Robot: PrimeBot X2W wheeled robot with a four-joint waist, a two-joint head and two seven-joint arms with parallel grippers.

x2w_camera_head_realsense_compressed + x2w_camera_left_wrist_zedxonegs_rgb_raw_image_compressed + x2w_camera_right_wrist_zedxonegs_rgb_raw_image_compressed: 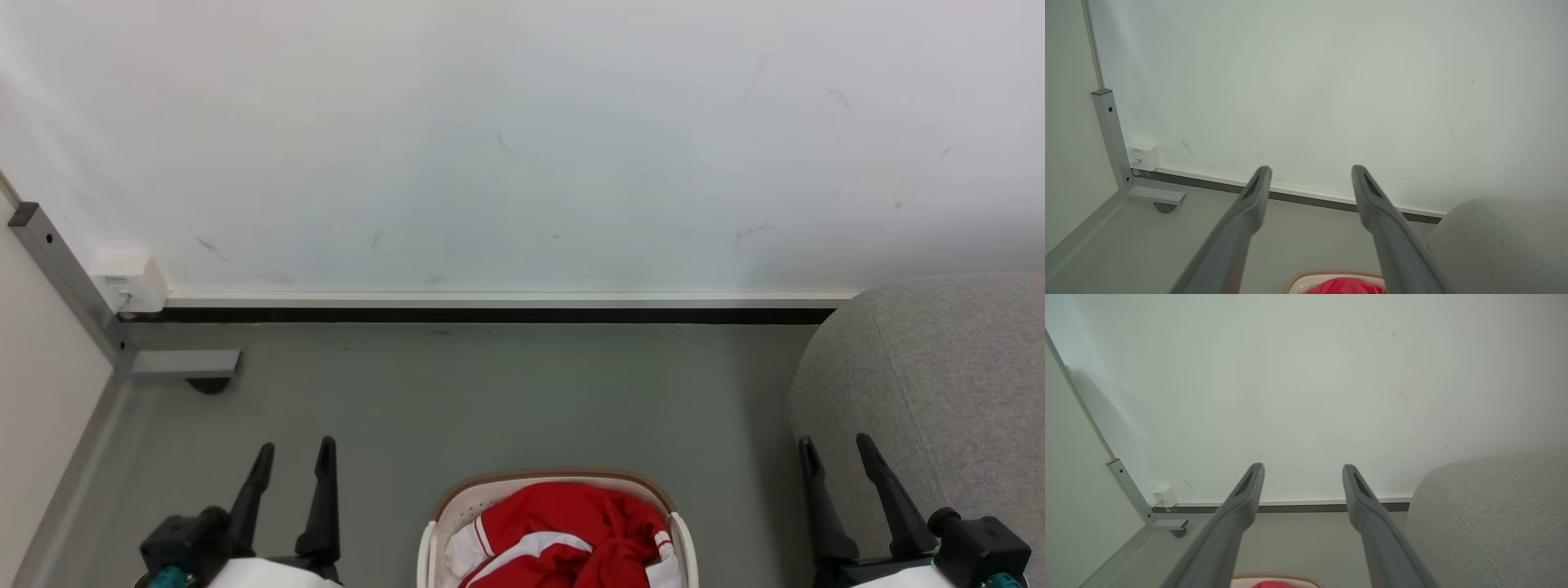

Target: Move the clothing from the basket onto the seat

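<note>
Out to the left of the basket (555, 477), a grey metal post (65, 278) runs down the corner to the floor (490, 392). A small white wall box (126, 282) is tucked beside it at the foot of the wall (522, 147).

Coming in closer, the left gripper (295, 446) hovers just left of the basket. Its two dark fingers are spread apart, empty and clear of the basket's side.

And there's the basket itself, on the floor at the bottom middle of the head view, brown rim curving round above a white perforated wall. The clothing (571, 523) sits inside it, a bright red heap with white stripes and white trim, bunched up and reaching about to the rim. Both grippers are apart from it.

Across to the right of the basket, the right gripper (835, 441) mirrors the left one, with fingers parted, empty and pointing toward the wall. In the head view its fingers overlap the edge of the seat (939, 384). The seat is light grey, rounded at the corner and has a stitched seam. It stands right of the basket with a strip of floor between them.
</note>
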